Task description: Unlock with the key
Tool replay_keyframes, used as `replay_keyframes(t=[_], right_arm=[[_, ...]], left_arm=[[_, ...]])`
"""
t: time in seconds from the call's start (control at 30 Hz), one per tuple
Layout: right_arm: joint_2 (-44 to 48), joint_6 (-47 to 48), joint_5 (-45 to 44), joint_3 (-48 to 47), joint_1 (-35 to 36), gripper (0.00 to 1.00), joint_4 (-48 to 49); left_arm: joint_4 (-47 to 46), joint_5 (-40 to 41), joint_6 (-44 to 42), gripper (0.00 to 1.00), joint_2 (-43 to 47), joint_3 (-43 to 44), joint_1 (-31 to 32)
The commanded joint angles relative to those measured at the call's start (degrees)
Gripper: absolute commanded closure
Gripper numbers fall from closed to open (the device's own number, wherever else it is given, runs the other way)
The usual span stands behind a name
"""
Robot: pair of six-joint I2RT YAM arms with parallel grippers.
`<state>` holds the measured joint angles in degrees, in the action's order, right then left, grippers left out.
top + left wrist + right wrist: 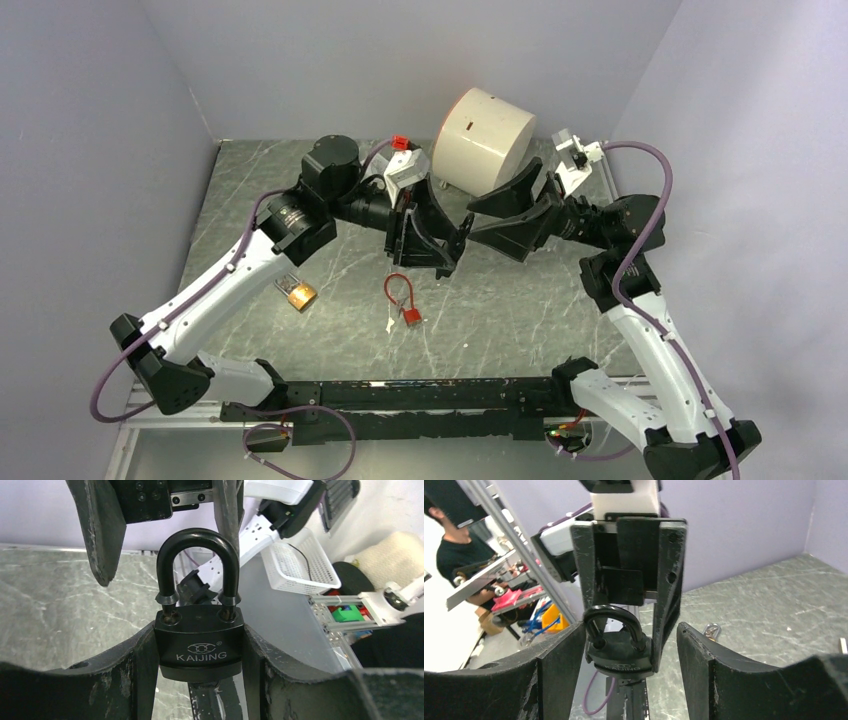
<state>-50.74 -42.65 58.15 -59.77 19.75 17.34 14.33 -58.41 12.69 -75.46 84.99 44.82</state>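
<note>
The left gripper [455,245] hangs above the middle of the table [530,310], clamped on a black padlock [199,645]. In the left wrist view its fingers [135,670] press the two flat sides of the padlock body. The shackle [196,545] stands up clear of the fingertips, and both of its legs enter the body. The body bears the word KAIJING. Its underside is hidden between the fingers, so the keyhole cannot be seen.

The right gripper [490,215] faces the left one from the other side, tip to tip. Its jaws are spread wide and hold nothing. In the right wrist view its fingers [559,655] stand apart at either side, with the padlock in the gap ahead of them, closer to the finger on the left of that view. Whether that finger touches the padlock cannot be told. In the left wrist view one right finger stands just beside the shackle's right leg, the other off to the left.

On the table below the grippers lies a red lock [411,315] with a red cable loop [397,288]. A small pale key [388,323] lies just beside it. Further left sits a brass lock [298,293]. A white drum [485,138] rests on its side at the far edge.
</note>
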Motion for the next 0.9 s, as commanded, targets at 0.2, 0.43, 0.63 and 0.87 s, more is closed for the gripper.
replay_keyframes(t=[0.2,0.43,0.63,0.87], right_arm=[[-0.9,0.2,8.1,-3.8,5.2,0.37,6.7],[0.3,5.3,4.7,-4.5,5.4,0.63,-7.6],[2.1,8.3,-5.8,-4.2,5.4,0.64,-18.7],[-0.6,5.8,-18.9,-4.2,5.4,0.61,-26.1]], left_arm=[[-5.9,-6.5,2.9,0.94,-2.7,4.3,-0.2],[-6.3,6.8,1.3,0.95,-1.3,2.8,-1.3],[-3.2,19.6,-0.3,0.95,-1.5,1.2,-2.5],[1.2,37.3,-3.5,0.93,-1.5,-2.4,-2.7]])
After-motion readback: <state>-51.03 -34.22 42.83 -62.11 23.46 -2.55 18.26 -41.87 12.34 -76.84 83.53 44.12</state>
